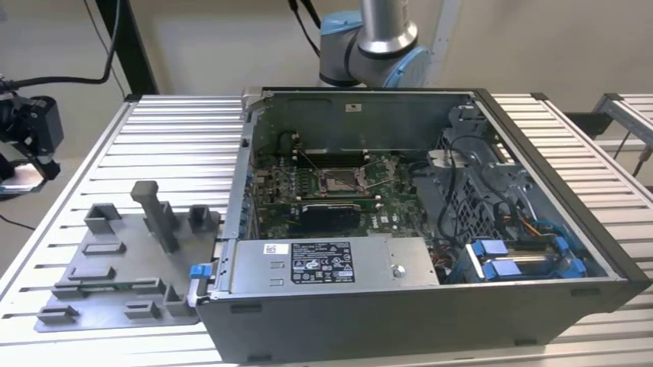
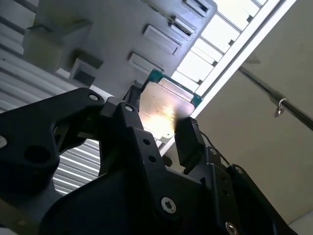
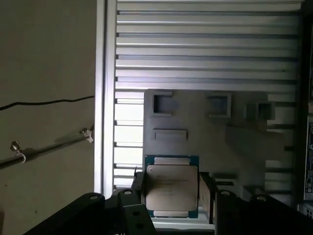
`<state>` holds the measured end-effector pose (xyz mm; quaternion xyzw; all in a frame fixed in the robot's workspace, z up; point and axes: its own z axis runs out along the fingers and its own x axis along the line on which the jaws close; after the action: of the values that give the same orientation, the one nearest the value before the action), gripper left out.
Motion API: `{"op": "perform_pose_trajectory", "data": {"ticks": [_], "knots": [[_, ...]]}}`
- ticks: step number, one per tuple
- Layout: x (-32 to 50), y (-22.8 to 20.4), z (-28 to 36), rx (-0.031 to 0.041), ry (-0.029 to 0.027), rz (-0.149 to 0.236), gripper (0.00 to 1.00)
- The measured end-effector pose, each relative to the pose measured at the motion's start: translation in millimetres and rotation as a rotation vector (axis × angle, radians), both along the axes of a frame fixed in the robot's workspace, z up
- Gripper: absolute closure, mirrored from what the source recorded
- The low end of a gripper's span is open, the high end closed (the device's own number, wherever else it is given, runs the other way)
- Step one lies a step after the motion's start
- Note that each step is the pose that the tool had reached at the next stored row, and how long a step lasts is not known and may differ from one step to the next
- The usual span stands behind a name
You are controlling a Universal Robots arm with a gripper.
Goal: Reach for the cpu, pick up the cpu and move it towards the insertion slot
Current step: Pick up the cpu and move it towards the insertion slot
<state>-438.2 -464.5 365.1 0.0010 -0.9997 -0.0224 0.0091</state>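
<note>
The jaws are clamped on the cpu (image 3: 172, 188), one of the fingers (image 2: 188, 142) pressed to each of two opposite edges. The chip's far end sticks out past the fingertips, free on that side.

Beyond the jaws lies the grey tray (image 3: 195, 127) of moulded blocks and recesses. It sits on the ribbed metal bench (image 3: 205, 49), and the chip is held clear of it. Off to one side of the jaws runs the bench's straight edge rail (image 3: 100, 98), and the surface drops away to the floor (image 3: 44, 58) past it.

The cpu is a thin flat square with a pale silver lid that catches a bright glare in the second wrist view. A narrow green board rim shows around the lid in both wrist views.

In the exterior view, the insertion slot (image 1: 342, 181) sits on the board inside the open computer case (image 1: 408, 306). It has a shiny metal frame around a dark centre. The case's upright walls ring it on all sides, and it is open from above. The tray lies just beside the case, on the exterior view's left.
</note>
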Motion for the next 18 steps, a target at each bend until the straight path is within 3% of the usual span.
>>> {"op": "perform_pose_trajectory", "data": {"ticks": [6, 18], "knots": [[11.4, 0.0, 6.1, 0.0000, 0.0000, 0.000, 1.00], [62.6, 0.1, 8.6, 0.0015, 0.0000, 0.001, 1.00]]}}
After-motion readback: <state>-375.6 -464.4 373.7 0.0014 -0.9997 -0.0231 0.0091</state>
